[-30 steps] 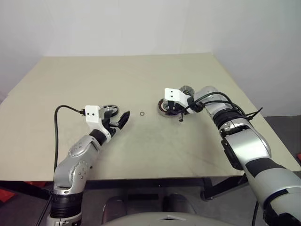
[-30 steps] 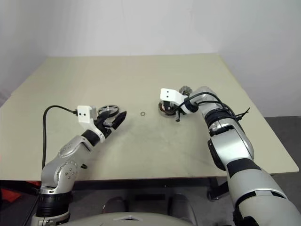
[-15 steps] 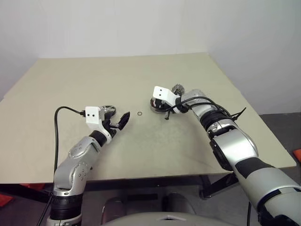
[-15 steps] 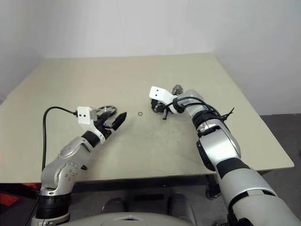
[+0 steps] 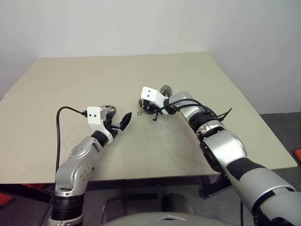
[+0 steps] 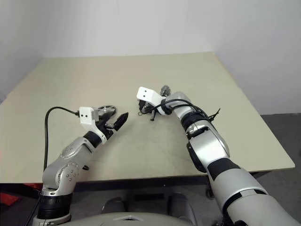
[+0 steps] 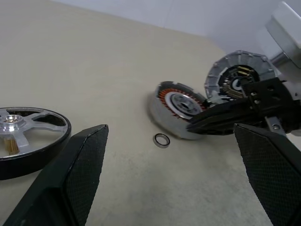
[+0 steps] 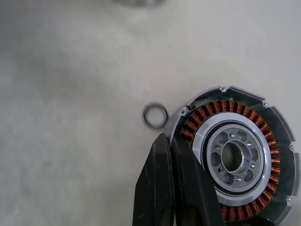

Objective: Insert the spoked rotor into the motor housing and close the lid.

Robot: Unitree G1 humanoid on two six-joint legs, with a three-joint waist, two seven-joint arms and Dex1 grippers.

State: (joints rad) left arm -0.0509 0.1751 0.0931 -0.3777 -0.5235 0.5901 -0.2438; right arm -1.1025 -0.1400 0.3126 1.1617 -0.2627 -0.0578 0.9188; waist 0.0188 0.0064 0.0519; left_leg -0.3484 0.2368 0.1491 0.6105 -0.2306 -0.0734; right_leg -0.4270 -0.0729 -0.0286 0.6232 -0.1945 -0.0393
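The spoked rotor (image 7: 29, 137) lies flat on the table just beside my left gripper (image 5: 120, 122), which hovers open and holds nothing. Out in the middle of the table lies the motor housing (image 8: 235, 157), its copper windings facing up. My right gripper (image 8: 167, 140) is shut, and its fingertips press against the housing's rim. The lid (image 7: 238, 75) stands tilted close behind the right gripper's fingers (image 7: 221, 117).
A tiny thin metal ring (image 8: 155, 116) lies on the table just beside the housing, between it and the left gripper. The beige table (image 5: 155, 175) stretches wide to the back and on both sides.
My right gripper has swept left across the table. The housing has slid along with it to just short of the ring, and the lid has come along too. The left arm has stayed still.
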